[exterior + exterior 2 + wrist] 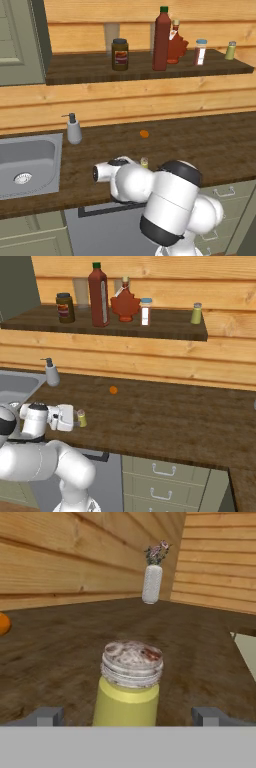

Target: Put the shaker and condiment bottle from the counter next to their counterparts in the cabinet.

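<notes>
The small yellowish-green shaker [144, 161] [81, 418] [130, 684] with its grey cap stands upright on the dark wood counter [165, 416] near the front edge. My gripper [75, 418] [129, 717] is level with it and open, one fingertip [47, 716] on each side, not touching it. The tall dark-red condiment bottle [161, 40] [98, 296] stands on the cabinet shelf [90, 70] right beside the squat maple-leaf bottle [176, 47] [125, 303]. A white blue-capped shaker [200, 52] [145, 312] and a second yellowish-green shaker [230, 50] [196, 313] stand further right on the shelf.
A brown jar [120, 54] stands on the shelf's left part. On the counter are a small orange thing [144, 133] [113, 390], a soap dispenser [74, 129] by the steel sink [27, 160], and a white vase [152, 582] in the far corner.
</notes>
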